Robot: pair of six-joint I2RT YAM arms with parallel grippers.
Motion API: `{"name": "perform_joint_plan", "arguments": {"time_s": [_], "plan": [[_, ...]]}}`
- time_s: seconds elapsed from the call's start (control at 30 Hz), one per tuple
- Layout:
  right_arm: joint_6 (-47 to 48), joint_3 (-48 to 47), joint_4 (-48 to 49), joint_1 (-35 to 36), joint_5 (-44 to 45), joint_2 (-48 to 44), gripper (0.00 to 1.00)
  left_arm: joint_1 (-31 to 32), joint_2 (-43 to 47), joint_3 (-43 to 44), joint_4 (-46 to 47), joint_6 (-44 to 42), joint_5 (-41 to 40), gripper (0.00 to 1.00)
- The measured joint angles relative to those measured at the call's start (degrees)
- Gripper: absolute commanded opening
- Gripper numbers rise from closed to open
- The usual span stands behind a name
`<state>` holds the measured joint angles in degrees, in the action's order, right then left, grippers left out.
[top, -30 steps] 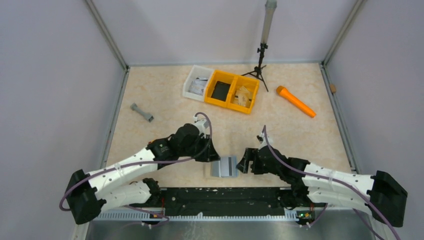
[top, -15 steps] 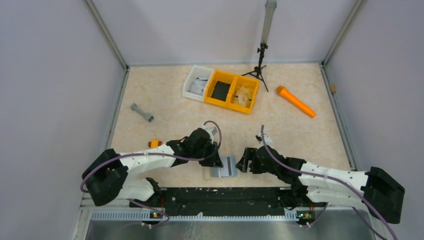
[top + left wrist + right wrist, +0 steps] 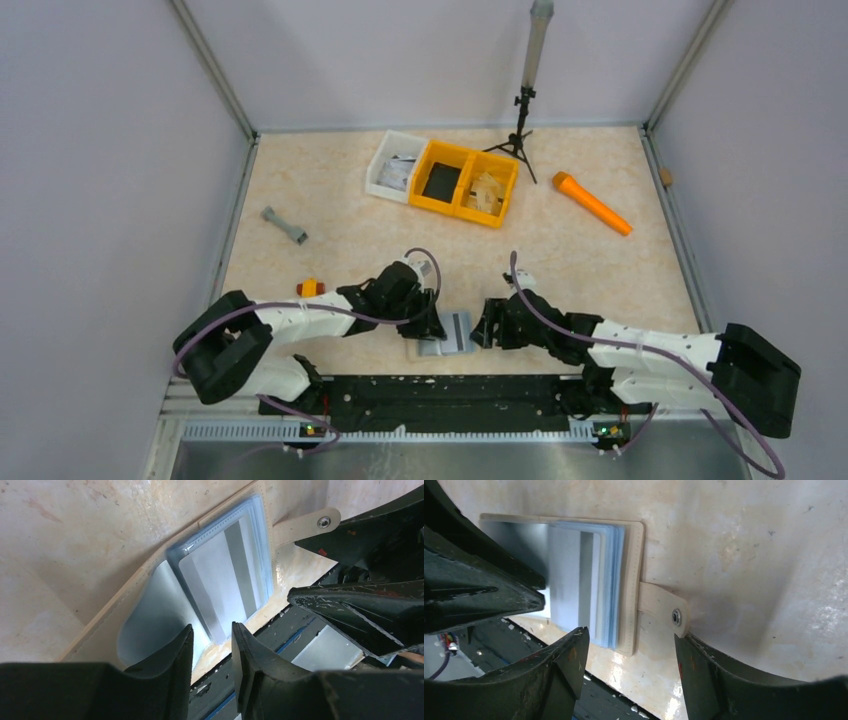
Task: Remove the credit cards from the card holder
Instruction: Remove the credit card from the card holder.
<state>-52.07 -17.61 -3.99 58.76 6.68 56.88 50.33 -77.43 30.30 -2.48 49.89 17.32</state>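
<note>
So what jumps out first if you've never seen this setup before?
Probably the silvery card holder lying open at the near edge of the table, with the left claw and right claw flanking it, both open. Further back, the yellow bin and an orange stick at far right catch the eye.

I see pale lilac walls (image 3: 400,60) on three sides of a beige mottled table (image 3: 340,230); a tripod (image 3: 520,135) stands at twelve o'clock.

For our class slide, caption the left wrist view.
Left gripper, slightly open, at the edge of the opened card holder.
</note>
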Motion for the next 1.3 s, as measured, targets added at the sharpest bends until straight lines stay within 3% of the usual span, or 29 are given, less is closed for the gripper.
{"name": "perform_joint_plan", "arguments": {"time_s": [0.2,0.33,0.53,0.73,0.8,0.83,0.97,1.13,1.3], "plan": [[-0.55,2.82,5.22,-0.04,-0.79,0.0,0.5,-0.48,-2.8,-2.75,6.62,2.29,3.37,0.31],[-1.01,3.78,8.57,-0.04,-1.64,1.57,0.45,-1.03,-3.69,-3.63,10.05,3.41,4.9,0.28],[-2.12,4.09,15.65,-0.07,-4.07,6.58,0.41,-2.95,-3.87,-7.91,17.77,5.88,7.61,0.21],[-4.11,6.14,21.62,-0.42,-4.61,8.02,0.38,-5.35,-5.68,-12.87,28.04,9.81,11.69,0.01],[-4.59,6.56,22.4,-0.44,-4.59,8.11,0.38,-5.99,-6.12,-14.14,31.26,11.06,12.81,0.0],[-4.83,6.78,22.69,-0.44,-4.57,8.11,0.39,-6.38,-6.14,-14.88,32.81,11.67,13.35,0.0],[-6.38,7.96,24.04,-0.74,-5.11,6.84,0.62,-8.2,-5.73,-16.96,37.11,13.31,15.13,0.0],[-8.39,12.63,25.59,-1.44,-5.92,-1.01,0.79,-10.08,-1.03,-18.97,39.12,14.36,16.5,0.0],[-10.21,17.11,23.82,-2.38,-5.92,-12.5,0.89,-11.34,4.31,-19.65,39.71,15.04,17.94,0.0]]}}
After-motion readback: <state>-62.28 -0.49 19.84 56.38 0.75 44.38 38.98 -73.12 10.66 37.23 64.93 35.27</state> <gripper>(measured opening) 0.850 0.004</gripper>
